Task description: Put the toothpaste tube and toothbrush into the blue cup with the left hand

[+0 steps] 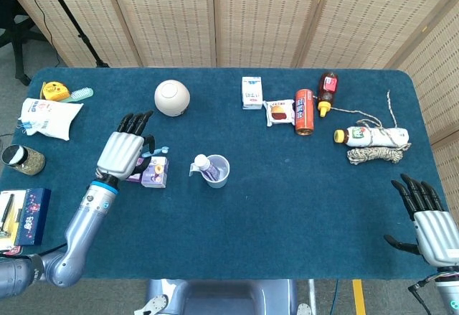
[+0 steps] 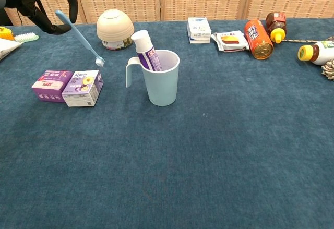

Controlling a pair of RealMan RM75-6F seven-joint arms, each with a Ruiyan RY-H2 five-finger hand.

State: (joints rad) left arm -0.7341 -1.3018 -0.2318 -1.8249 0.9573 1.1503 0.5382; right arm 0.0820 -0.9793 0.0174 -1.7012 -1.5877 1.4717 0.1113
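The pale blue cup (image 2: 162, 78) (image 1: 217, 171) stands mid-table with the purple and white toothpaste tube (image 2: 145, 50) (image 1: 206, 166) leaning inside it. My left hand (image 2: 36, 2) (image 1: 120, 153) is raised above the purple boxes and holds a light blue toothbrush (image 2: 78, 36) by its handle. The brush hangs slanted, its bristle head (image 2: 99, 60) low and to the right, left of the cup. In the head view only the brush's tip (image 1: 158, 150) shows beside the hand. My right hand (image 1: 430, 218) rests open at the near right edge, holding nothing.
Two purple boxes (image 2: 68, 86) lie under the brush. A cream bowl (image 2: 116, 28) sits upside down behind the cup. Packets, a red can (image 2: 258, 38) and bottles line the far right. A bag, jar and dark box (image 1: 25, 215) occupy the left edge.
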